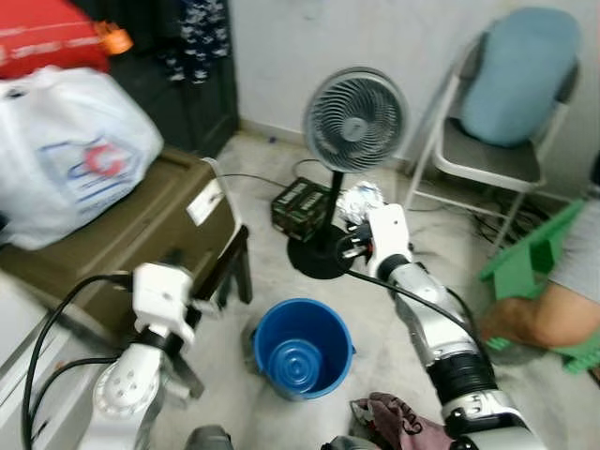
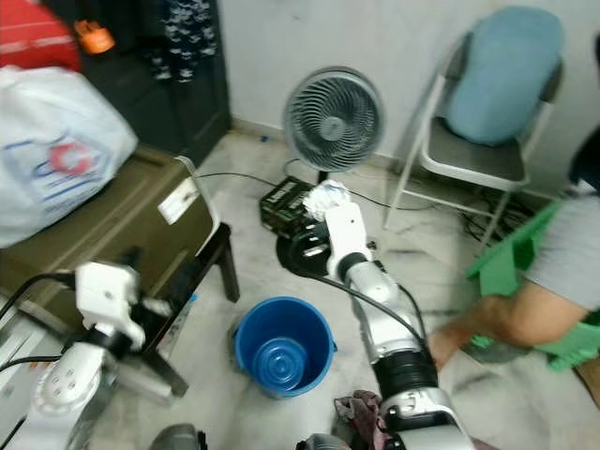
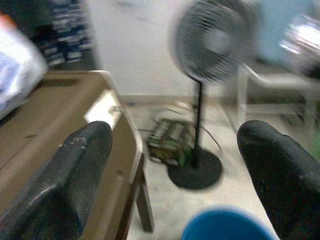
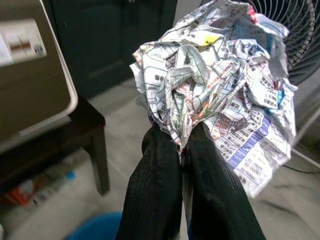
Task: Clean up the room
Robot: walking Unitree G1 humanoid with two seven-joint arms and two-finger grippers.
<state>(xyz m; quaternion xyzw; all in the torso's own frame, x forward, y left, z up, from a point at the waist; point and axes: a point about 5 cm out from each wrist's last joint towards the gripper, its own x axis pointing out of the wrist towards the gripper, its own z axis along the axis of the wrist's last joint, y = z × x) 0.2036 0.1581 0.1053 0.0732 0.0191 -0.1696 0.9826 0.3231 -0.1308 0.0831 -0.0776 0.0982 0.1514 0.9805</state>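
Crumpled newspaper (image 4: pixel 215 75) pinched in right end effector (image 4: pixel 184 145) | left end effector (image 3: pixel 175 165) agape | wrist: newsprint legible

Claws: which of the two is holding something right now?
The right claw, pinched shut on a crumpled newspaper ball beyond the blue bucket. The left claw is spread open and empty.

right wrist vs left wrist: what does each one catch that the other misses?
Right wrist: the right hand shut on a crumpled newspaper ball, its print legible.

Left wrist: the left hand open, holding nothing; the fan's black base and the green box beside it on the floor.

Both: the olive trunk, the fan grille and the blue bucket rim low in frame.
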